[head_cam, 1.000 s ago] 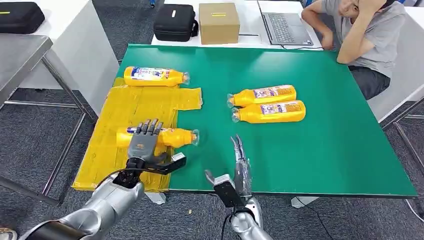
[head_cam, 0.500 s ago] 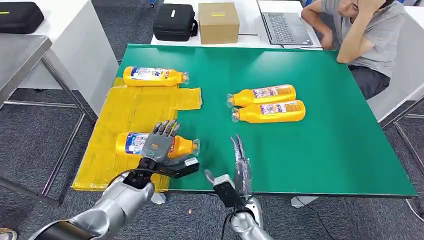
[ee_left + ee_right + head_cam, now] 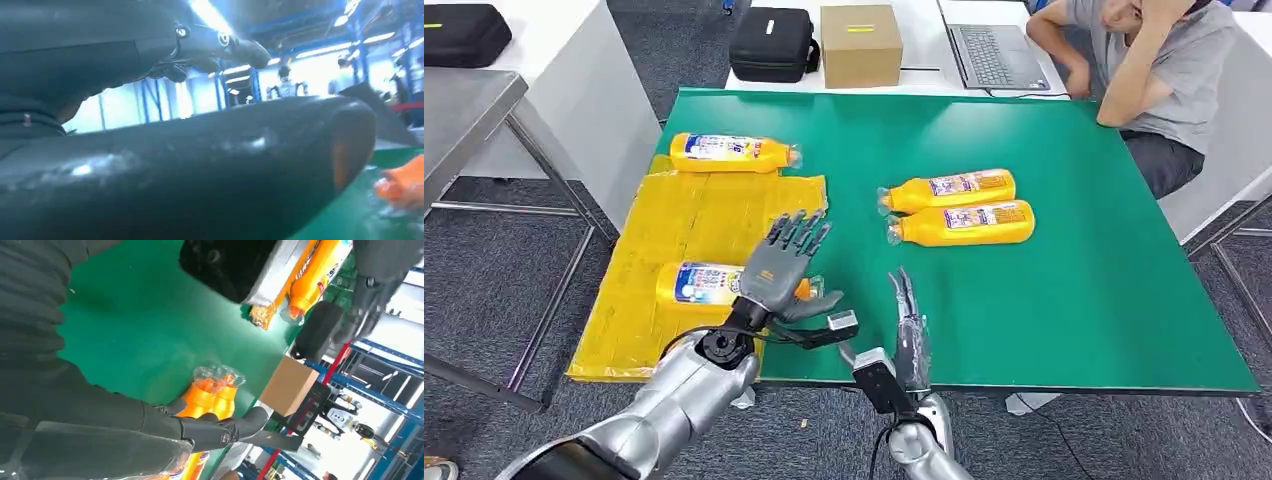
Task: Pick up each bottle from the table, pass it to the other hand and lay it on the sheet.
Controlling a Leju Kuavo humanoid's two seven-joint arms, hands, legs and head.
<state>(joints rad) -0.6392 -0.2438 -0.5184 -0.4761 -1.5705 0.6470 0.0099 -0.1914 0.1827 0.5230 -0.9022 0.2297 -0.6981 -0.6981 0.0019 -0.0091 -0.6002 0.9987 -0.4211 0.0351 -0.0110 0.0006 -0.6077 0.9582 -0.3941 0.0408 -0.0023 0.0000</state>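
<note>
Left hand: my left hand [image 3: 782,268] hovers above the near bottle [image 3: 709,283], fingers [image 3: 802,230] spread apart, holding nothing.
Right hand: my right hand [image 3: 907,335] stands edge-up at the near edge of the tabletop [image 3: 1104,300], fingers straight and loosely apart, empty.
Bottles on sheet: the near bottle lies on its side on the yellow sheet [image 3: 694,215], cap toward the green; the far bottle [image 3: 732,152] lies across the sheet's far end.
Bottles to fetch: two bottles [image 3: 959,208] lie side by side, touching, on the bare green, caps pointing toward the sheet, well apart from both hands.
Look: orange-yellow plastic, blue-and-white labels, clear caps on narrow necks.
Handling, my guess: light to middling, stiff walls, smooth and apt to roll or slip.
Where to hold: around the labelled belly, not the tapering neck, leaving one end free for the other hand.
</note>
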